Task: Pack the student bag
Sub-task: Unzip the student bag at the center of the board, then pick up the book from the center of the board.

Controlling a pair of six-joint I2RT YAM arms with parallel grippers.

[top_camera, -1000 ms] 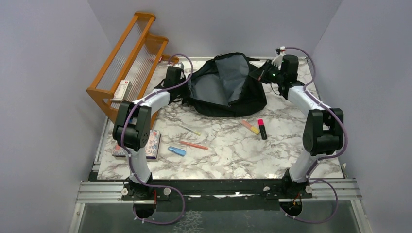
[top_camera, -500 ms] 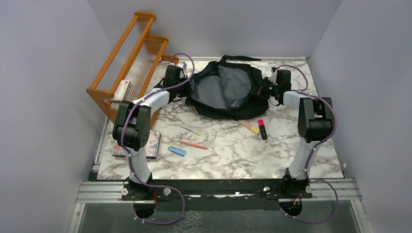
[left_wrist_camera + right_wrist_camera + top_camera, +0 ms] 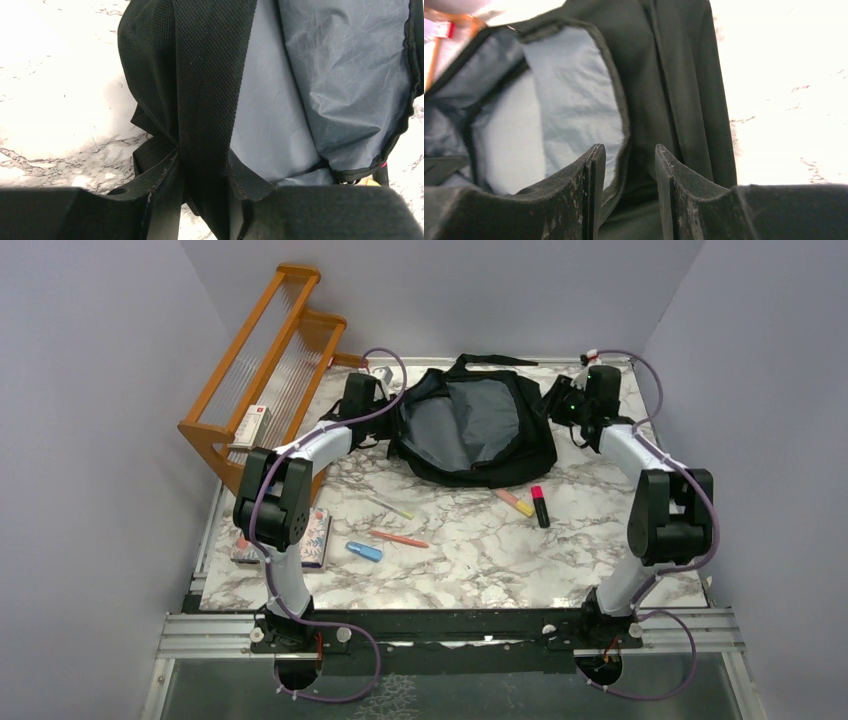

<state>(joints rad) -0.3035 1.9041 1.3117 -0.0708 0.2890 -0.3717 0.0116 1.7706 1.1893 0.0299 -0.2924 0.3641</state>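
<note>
The student bag (image 3: pixel 470 430), black with grey lining, lies open at the back middle of the table. My left gripper (image 3: pixel 383 405) is at its left edge. In the left wrist view the left gripper (image 3: pixel 205 170) is opening around a black woven strap (image 3: pixel 205 75) of the bag, with the grey lining (image 3: pixel 325 75) beyond. My right gripper (image 3: pixel 562 407) is at the bag's right edge. In the right wrist view the right gripper (image 3: pixel 626 155) has its jaws apart, one on each side of the zip rim (image 3: pixel 621 115), which looks unpinched.
A wooden rack (image 3: pixel 270 360) with a small white box (image 3: pixel 250 425) stands at the back left. A notebook (image 3: pixel 300 540), a blue item (image 3: pixel 364 551), an orange pen (image 3: pixel 398 539) and a thin yellow pen (image 3: pixel 390 507) lie front left. Two highlighters (image 3: pixel 514 502) (image 3: pixel 539 506) lie in front of the bag.
The right gripper had the bag's right side raised; it came down, then moved back and right. The bag now lies flatter and wider. The left arm has barely moved.
</note>
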